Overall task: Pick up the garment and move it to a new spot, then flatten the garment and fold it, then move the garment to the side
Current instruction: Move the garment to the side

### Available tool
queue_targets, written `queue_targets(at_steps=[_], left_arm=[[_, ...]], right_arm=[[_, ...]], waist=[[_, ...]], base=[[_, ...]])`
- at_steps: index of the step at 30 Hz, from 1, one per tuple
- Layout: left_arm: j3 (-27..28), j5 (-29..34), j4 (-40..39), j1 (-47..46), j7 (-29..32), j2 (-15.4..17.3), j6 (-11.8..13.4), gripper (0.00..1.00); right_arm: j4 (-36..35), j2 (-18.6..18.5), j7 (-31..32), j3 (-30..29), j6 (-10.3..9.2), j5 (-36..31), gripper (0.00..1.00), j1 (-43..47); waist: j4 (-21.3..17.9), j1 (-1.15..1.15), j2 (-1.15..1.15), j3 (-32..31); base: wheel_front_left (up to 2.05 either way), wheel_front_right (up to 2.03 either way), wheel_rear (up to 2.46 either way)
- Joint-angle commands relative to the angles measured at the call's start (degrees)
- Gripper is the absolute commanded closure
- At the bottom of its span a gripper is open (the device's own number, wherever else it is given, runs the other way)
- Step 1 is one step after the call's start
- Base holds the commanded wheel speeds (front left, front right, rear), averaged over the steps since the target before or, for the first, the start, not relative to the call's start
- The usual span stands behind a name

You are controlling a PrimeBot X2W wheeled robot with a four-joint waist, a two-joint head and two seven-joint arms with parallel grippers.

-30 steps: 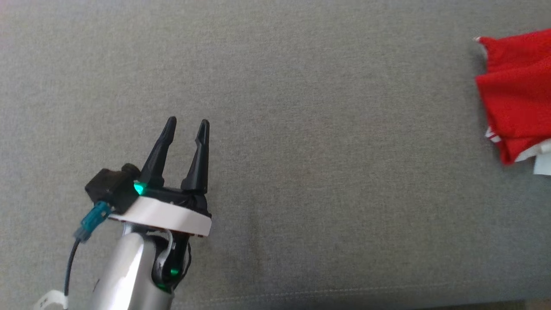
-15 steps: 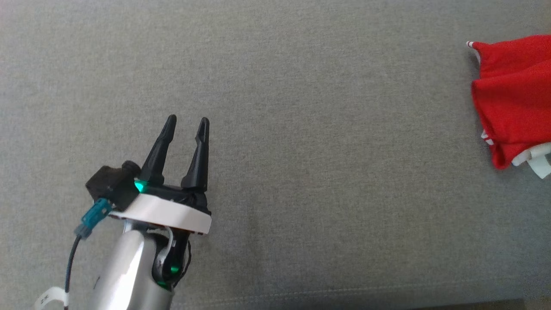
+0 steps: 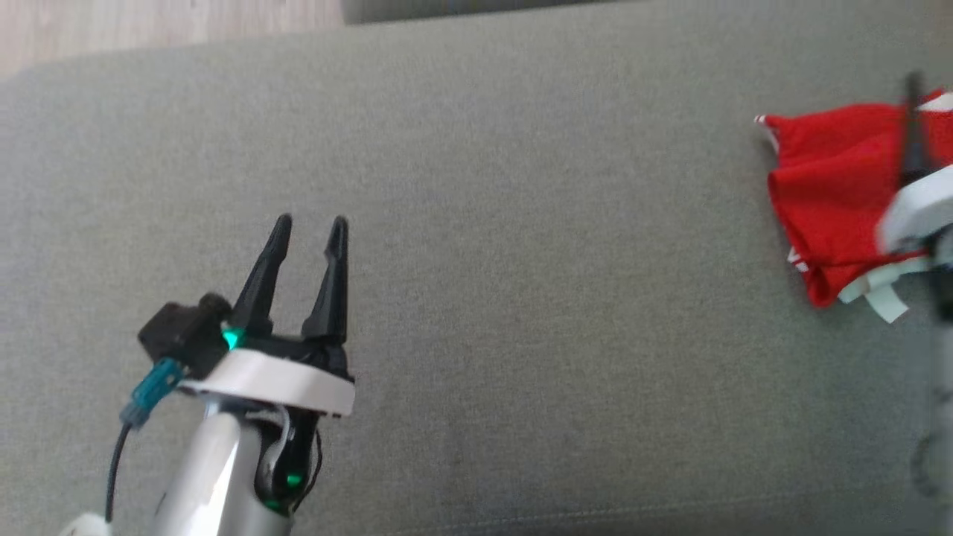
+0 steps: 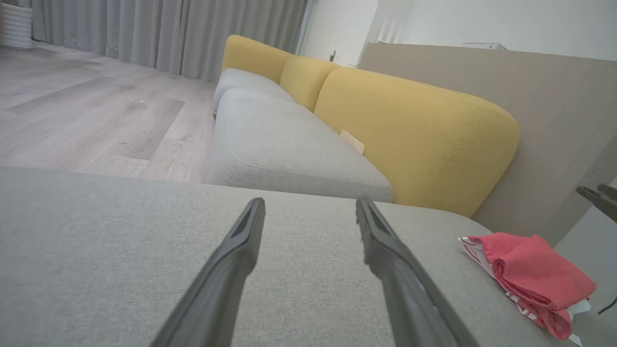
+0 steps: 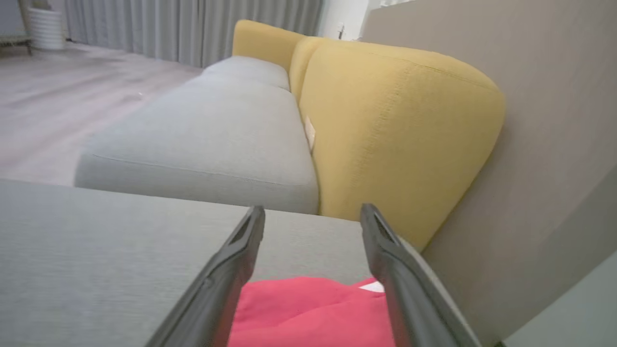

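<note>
The garment (image 3: 826, 186) is a folded red piece with white trim, lying at the far right of the grey cushion (image 3: 521, 298). My right gripper (image 5: 312, 212) hovers just above it, jaws open and nothing between them; red cloth (image 5: 308, 313) shows below its fingers. In the head view it is a blurred dark finger (image 3: 913, 126) over the garment's right part. My left gripper (image 3: 310, 222) stands open and empty at the lower left, well away from the garment. The left wrist view shows its spread fingers (image 4: 246, 241) over bare cushion, with the garment (image 4: 530, 274) at the lower right.
Beyond the cushion's far edge stands a sofa with grey seats (image 4: 284, 144) and yellow backs (image 4: 414, 135). A beige wall panel (image 5: 554, 120) rises close behind the garment's side. Wood floor (image 4: 72, 115) and grey curtains lie to the left.
The head camera has tilted, so the whole picture shifted down and left. My right gripper has come into the head view over the garment. The left arm and the garment keep their places.
</note>
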Motion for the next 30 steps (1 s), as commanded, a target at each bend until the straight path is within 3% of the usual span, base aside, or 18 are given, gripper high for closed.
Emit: queue_targets(at_steps=[1, 6, 11, 21, 30], left_arm=[[2.25, -0.28, -2.15, -0.15, -0.69, 0.21, 0.43, 0.0], [3.1, -0.29, -2.91, 1.86, -0.69, 0.21, 0.94, 0.0], [3.74, -0.7, -3.55, 3.81, -0.69, 0.21, 1.75, 0.0], [3.7, -0.08, -4.8, 7.86, -0.69, 0.21, 3.38, 0.0], [3.73, 1.27, -6.04, 10.09, -0.69, 0.21, 4.51, 0.0]], right_arm=[[-3.27, 1.56, -0.72, 1.92, -0.05, 0.97, 0.0, 1.19], [-7.65, 8.81, -3.62, 3.85, -0.05, 4.45, 0.0, 6.82], [-9.89, 12.08, -7.39, 6.75, -0.05, 9.29, 0.0, 12.92], [-9.45, 12.87, -14.53, 11.57, -0.05, 18.75, 0.0, 22.22], [-8.76, 12.88, -17.06, 13.1, -0.05, 20.64, 0.0, 25.95]], waist=[[-0.04, 0.0, 0.0, -2.05], [0.36, 0.0, 0.0, -5.3], [0.83, 0.0, 0.0, -7.63], [1.3, 0.0, 0.0, -10.12], [1.28, 0.0, 0.0, -10.99]], base=[[0.0, 0.0, 0.0], [0.0, 0.0, 0.0], [0.0, 0.0, 0.0], [0.0, 0.0, 0.0], [0.0, 0.0, 0.0]])
